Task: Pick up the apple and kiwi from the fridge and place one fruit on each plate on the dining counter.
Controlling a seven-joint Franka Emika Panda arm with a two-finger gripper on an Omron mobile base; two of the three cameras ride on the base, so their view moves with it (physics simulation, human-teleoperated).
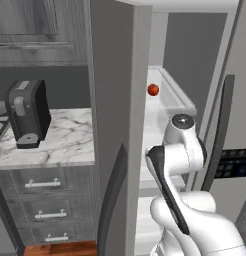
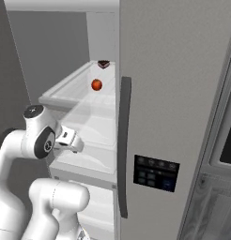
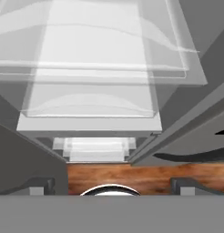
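Note:
The fridge (image 1: 120, 75) stands with its compartment open. The apple (image 1: 153, 90) (image 2: 96, 85), small, red and glossy, rests on an upper clear shelf (image 2: 80, 89). My gripper (image 2: 75, 143) hangs at the front of the fridge, well below and in front of the apple, facing down. In the hand view the gripper (image 3: 114, 185) is open, its two fingertips (image 3: 41, 184) far apart with nothing between them, over clear shelves and drawers (image 3: 91, 104) and the wooden floor (image 3: 145, 175). The kiwi, the plates and the dining counter are out of view.
A dark wedge of cake (image 2: 103, 64) sits behind the apple. The right fridge door (image 2: 183, 93), with a long dark handle (image 2: 124, 145) and button panel (image 2: 155, 172), stands close on the right. At left are a marble worktop (image 1: 70, 140) with a coffee machine (image 1: 27, 112), and drawers (image 1: 45, 200).

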